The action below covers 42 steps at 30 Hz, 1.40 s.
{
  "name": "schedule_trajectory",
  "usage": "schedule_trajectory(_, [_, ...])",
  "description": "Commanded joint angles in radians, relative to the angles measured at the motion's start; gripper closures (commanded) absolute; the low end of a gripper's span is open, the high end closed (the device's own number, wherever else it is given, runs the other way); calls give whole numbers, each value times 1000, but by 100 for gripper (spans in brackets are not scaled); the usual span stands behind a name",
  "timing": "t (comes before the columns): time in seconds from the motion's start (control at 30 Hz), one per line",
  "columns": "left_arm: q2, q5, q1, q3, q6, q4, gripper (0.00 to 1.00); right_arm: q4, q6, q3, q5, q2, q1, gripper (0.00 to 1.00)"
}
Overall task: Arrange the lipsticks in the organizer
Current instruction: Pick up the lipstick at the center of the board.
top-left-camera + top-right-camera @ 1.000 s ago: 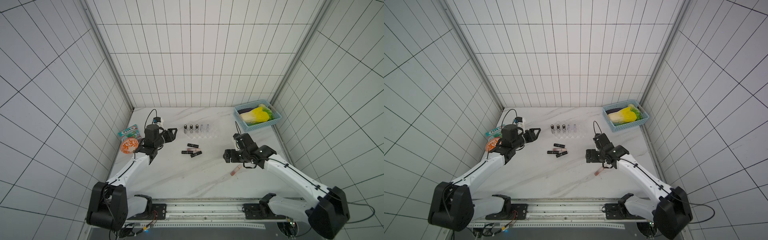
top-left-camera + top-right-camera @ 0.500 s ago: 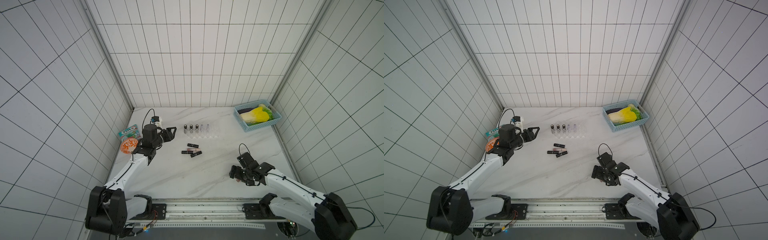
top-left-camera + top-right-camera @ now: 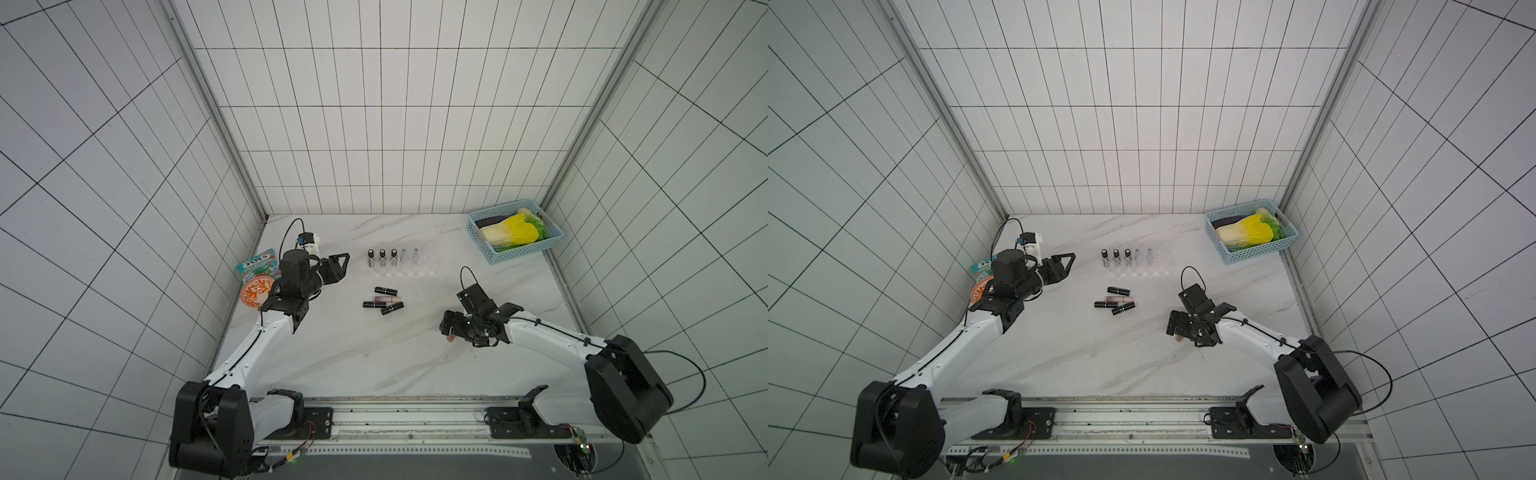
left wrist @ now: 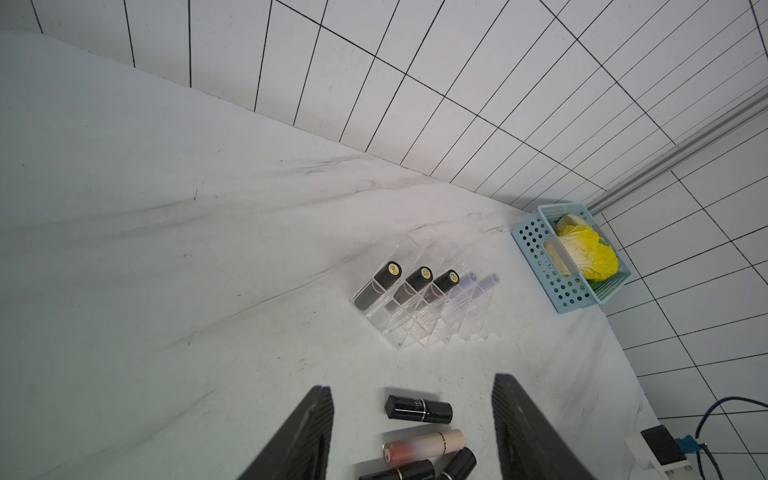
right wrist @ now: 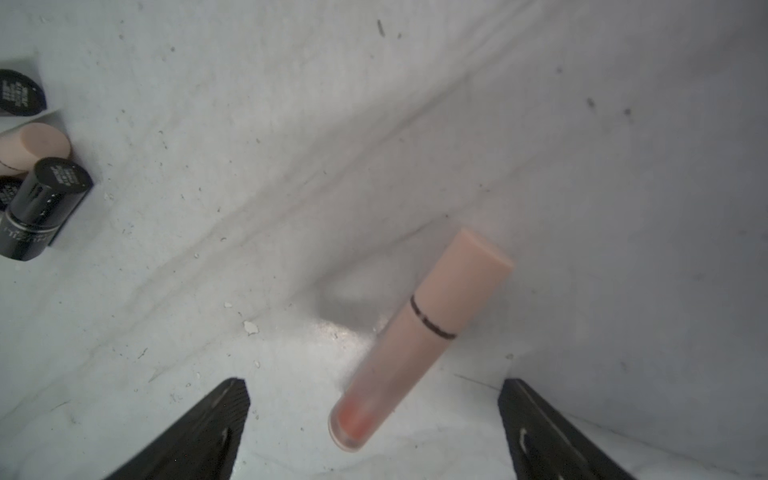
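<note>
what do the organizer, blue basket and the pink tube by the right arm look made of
Organizer: clear hard plastic, probably acrylic; the tabletop shows through its glossy walls.
Basket: light-blue moulded plastic, matte, round holes.
Pink tube: likely plastic, frosted body showing colour inside, opaque cap.

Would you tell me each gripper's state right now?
Left gripper: open, holding nothing.
Right gripper: open over a loose pink lipstick, not gripping it.

black lipstick (image 4: 419,409) bears partly legible lettering "sh".

Your blue basket (image 3: 525,250) holds a yellow cabbage (image 3: 515,230); well apart, an orange disc (image 3: 254,292) sits beside a teal packet (image 3: 257,264).
</note>
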<state>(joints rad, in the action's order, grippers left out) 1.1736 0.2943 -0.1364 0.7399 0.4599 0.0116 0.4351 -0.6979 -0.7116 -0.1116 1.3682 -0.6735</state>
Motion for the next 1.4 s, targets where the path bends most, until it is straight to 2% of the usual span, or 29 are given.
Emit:
schedule_trajectory(0.0, [-3,12,3,-10,-11,-20,40,126,196,-165,9,5,16,0])
schedule_trajectory(0.07, [5,20,4,-10,-11,-25,41,129,278,-232,-32,19,48,0])
schedule_trajectory(0.17, [18,32,3,-14,-15,-37,41,131,395,-343,-110,135,94,2])
schedule_trajectory(0.3, [39,43,1,-17,-13,-56,41,121,497,-474,-186,343,101,15])
schedule_trajectory(0.4, [55,51,-4,-16,-16,-66,41,68,511,-527,-234,454,93,25])
schedule_trajectory(0.5, [65,42,-10,-13,-26,-64,41,75,527,-600,-189,557,66,32])
schedule_trajectory(0.67, [74,36,-15,-9,-35,-61,41,134,551,-683,-45,654,12,33])
schedule_trajectory(1.03, [82,32,-28,-4,-38,-61,41,137,529,-632,56,600,2,37])
schedule_trajectory(1.2, [79,30,-36,0,-46,-55,41,137,571,-613,48,524,2,28])
schedule_trajectory(1.37, [76,29,-38,2,-49,-51,41,165,666,-612,9,421,3,13])
